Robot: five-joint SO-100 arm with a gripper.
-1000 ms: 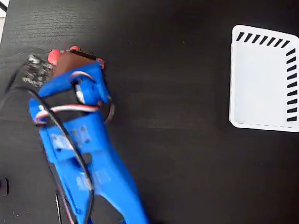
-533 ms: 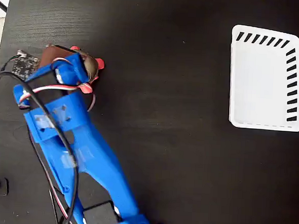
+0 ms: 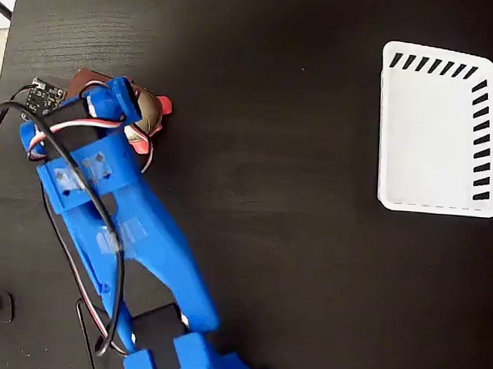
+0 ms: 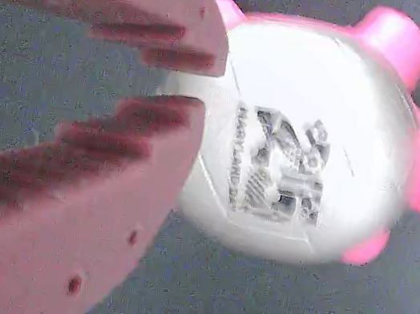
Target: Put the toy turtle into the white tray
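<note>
The toy turtle [image 3: 154, 114] lies on the black table at the left of the fixed view, its shiny shell and pink legs showing beside the blue arm. My gripper [image 3: 127, 109] hangs over its left side. In the wrist view the turtle [image 4: 302, 141] fills the right half, with its printed mark facing up. The two reddish-brown fingers [image 4: 63, 204] come in from the left. My gripper [image 4: 198, 86] is shut to a thin slit with its tips over the shell's left edge and nothing seen between them. The white tray [image 3: 422, 183] sits far right, with nothing in it.
A small circuit board [image 3: 44, 97] and black cables ride on the arm at the far left. The table's left edge [image 3: 4, 69] runs close by the gripper. Bare black tabletop lies between the turtle and the tray.
The arm's head has swung left in the fixed view, and more of the turtle's shell and right legs now show. The tray has not moved.
</note>
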